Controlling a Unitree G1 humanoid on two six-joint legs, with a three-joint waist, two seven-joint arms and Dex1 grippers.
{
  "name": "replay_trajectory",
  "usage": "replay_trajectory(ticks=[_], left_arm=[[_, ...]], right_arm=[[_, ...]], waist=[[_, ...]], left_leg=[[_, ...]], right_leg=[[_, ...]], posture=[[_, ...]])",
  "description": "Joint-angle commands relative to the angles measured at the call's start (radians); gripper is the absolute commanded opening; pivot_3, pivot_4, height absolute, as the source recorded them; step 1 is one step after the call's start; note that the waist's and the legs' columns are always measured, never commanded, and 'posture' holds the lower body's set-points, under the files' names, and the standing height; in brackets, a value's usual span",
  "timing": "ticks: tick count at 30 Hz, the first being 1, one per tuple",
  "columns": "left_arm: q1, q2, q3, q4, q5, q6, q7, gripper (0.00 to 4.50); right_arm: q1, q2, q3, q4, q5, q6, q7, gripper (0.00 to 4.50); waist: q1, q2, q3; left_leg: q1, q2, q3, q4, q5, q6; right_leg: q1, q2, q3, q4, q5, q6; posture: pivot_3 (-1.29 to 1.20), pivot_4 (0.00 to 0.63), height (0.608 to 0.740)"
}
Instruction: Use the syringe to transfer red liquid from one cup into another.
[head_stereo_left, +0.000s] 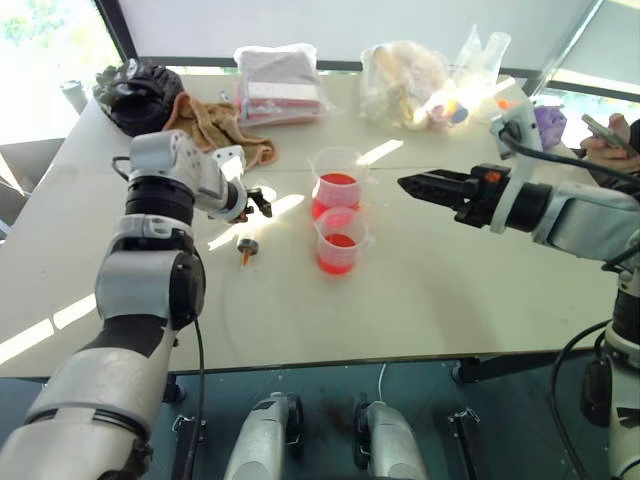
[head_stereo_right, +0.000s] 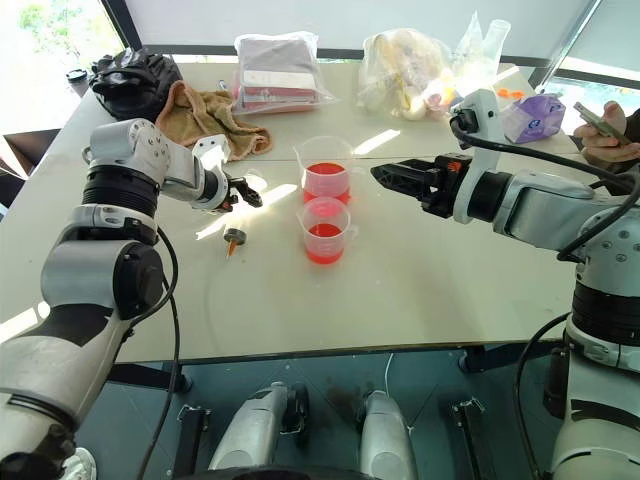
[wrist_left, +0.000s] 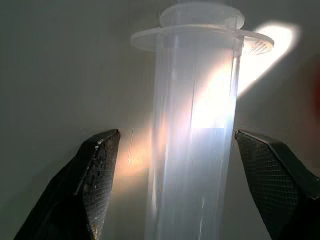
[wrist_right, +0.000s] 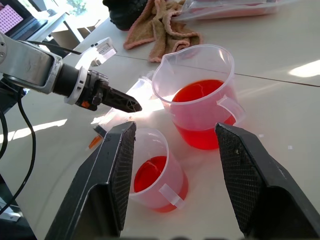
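The clear syringe (wrist_left: 195, 150) lies on the pale table (head_stereo_left: 440, 300), its orange tip (head_stereo_left: 245, 255) toward me and its flange end away. My left gripper (wrist_left: 177, 132) is open and straddles the barrel, with a gap on each side. Two clear cups stand mid-table: a larger beaker (head_stereo_left: 337, 185) and, in front of it, a smaller cup (head_stereo_left: 340, 243). Both hold red liquid (wrist_right: 200, 95). My right gripper (head_stereo_left: 405, 183) hovers level to the right of the cups, pointing at them, open and with nothing held between its fingers (wrist_right: 112, 175).
Along the table's far side lie a black bag (head_stereo_left: 140, 92), a tan towel (head_stereo_left: 215, 125), a flat plastic bag (head_stereo_left: 278, 85) and a lumpy clear bag (head_stereo_left: 405, 82). A person's hand with a phone (head_stereo_left: 608, 135) is at the right edge, beside a purple pouch (head_stereo_right: 535, 115).
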Motion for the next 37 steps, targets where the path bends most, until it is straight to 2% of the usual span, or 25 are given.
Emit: replay_trajectory(ticks=[1, 2, 5, 9, 11, 16, 18, 20, 23, 27, 32, 37], left_arm=[[0.019, 0.014, 0.023, -0.041, 0.028, 0.009, 0.018, 4.49], [0.023, 0.014, 0.029, -0.049, 0.031, 0.01, 0.021, 4.49], [0.096, 0.028, -0.018, -0.219, 0.05, -0.149, -0.037, 4.49], [0.239, 0.116, -0.08, -0.507, 0.055, -0.354, -0.206, 4.49], [0.306, 0.192, -0.122, -0.63, 0.062, -0.456, -0.324, 4.49], [0.431, 0.425, -0.191, -0.846, -0.014, -0.53, -0.703, 4.49], [0.505, 0.538, -0.159, -0.958, -0.107, -0.51, -0.878, 4.49], [0.585, 0.655, -0.141, -1.032, -0.135, -0.548, -1.013, 4.49], [0.665, 0.776, -0.088, -1.05, -0.182, -0.593, -1.161, 4.49], [0.747, 0.828, 0.0, -1.052, -0.245, -0.63, -1.258, 4.49], [0.783, 0.831, 0.04, -1.056, -0.265, -0.641, -1.249, 4.49], [0.753, 0.829, 0.036, -1.024, -0.263, -0.652, -1.234, 4.49]], right_arm=[[-0.013, -0.011, -0.012, -0.021, -0.01, -0.003, 0.017, 2.61], [-0.013, -0.01, -0.011, -0.021, -0.013, -0.002, 0.02, 2.61], [-0.011, -0.026, 0.006, -0.036, -0.043, 0.003, 0.06, 2.61], [-0.002, -0.128, 0.084, -0.061, -0.175, -0.006, 0.205, 2.61], [0.001, -0.199, 0.157, -0.084, -0.27, -0.044, 0.319, 2.61], [-0.028, -0.312, 0.307, -0.11, -0.455, -0.147, 0.587, 2.61], [-0.058, -0.333, 0.351, -0.11, -0.501, -0.176, 0.692, 2.61], [-0.089, -0.347, 0.399, -0.11, -0.556, -0.208, 0.785, 2.61], [-0.147, -0.336, 0.446, -0.081, -0.623, -0.242, 0.884, 2.61], [-0.202, -0.3, 0.472, -0.03, -0.689, -0.266, 0.953, 2.61], [-0.215, -0.276, 0.475, -0.016, -0.745, -0.278, 1.002, 2.61], [-0.218, -0.258, 0.462, -0.013, -0.778, -0.273, 1.024, 2.61]], waist=[[-0.001, 0.0, 0.0], [-0.002, 0.0, 0.0], [-0.003, 0.0, 0.0], [-0.005, 0.0, 0.0], [-0.006, 0.0, 0.0], [-0.011, 0.0, 0.0], [-0.019, 0.0, 0.0], [-0.025, 0.001, 0.0], [-0.028, 0.001, 0.0], [-0.02, 0.001, 0.0], [-0.018, 0.001, 0.0], [-0.022, 0.001, 0.0]], left_leg=[[0.0, 0.0, 0.0, -0.001, 0.0, 0.0], [0.0, 0.0, 0.0, -0.001, 0.001, -0.001], [0.001, 0.0, 0.001, -0.004, 0.001, -0.002], [0.0, 0.0, 0.004, -0.007, 0.003, -0.004], [0.0, 0.0, 0.005, -0.008, 0.003, -0.004], [0.0, 0.0, 0.007, -0.008, 0.002, -0.003], [0.0, 0.0, 0.007, -0.007, 0.002, -0.003], [0.0, 0.001, 0.007, -0.007, 0.002, -0.003], [0.0, 0.002, 0.007, -0.008, 0.002, -0.003], [0.0, 0.003, 0.007, -0.007, 0.002, -0.003], [0.0, 0.002, 0.007, -0.007, 0.002, -0.003], [0.0, 0.003, 0.007, -0.007, 0.002, -0.003]], right_leg=[[0.0, 0.0, 0.0, 0.0, 0.0, 0.0], [-0.001, 0.0, 0.0, 0.0, 0.0, 0.0], [-0.001, 0.0, 0.0, 0.0, 0.0, -0.001], [-0.005, 0.0, 0.0, 0.0, 0.001, -0.002], [-0.006, 0.0, 0.0, 0.0, 0.001, -0.002], [-0.006, 0.0, 0.0, -0.002, 0.001, -0.003], [-0.006, 0.0, 0.0, -0.002, 0.001, -0.003], [-0.007, 0.0, 0.0, -0.002, 0.001, -0.003], [-0.01, 0.0, 0.0, -0.003, 0.001, -0.004], [-0.011, 0.0, 0.0, -0.003, 0.0, -0.008], [-0.011, -0.001, -0.001, -0.003, 0.0, -0.008], [-0.011, 0.0, -0.001, -0.003, 0.001, -0.008]], posture=[[0.0, 0.15, 0.74], [0.0, 0.15, 0.74], [0.0, 0.15, 0.74], [0.0, 0.15, 0.74], [0.0, 0.15, 0.74], [0.0, 0.15, 0.74], [0.0, 0.15, 0.74], [0.0, 0.15, 0.74], [0.0, 0.15, 0.74], [0.0, 0.15, 0.74], [0.0, 0.15, 0.74], [0.0, 0.15, 0.74]])
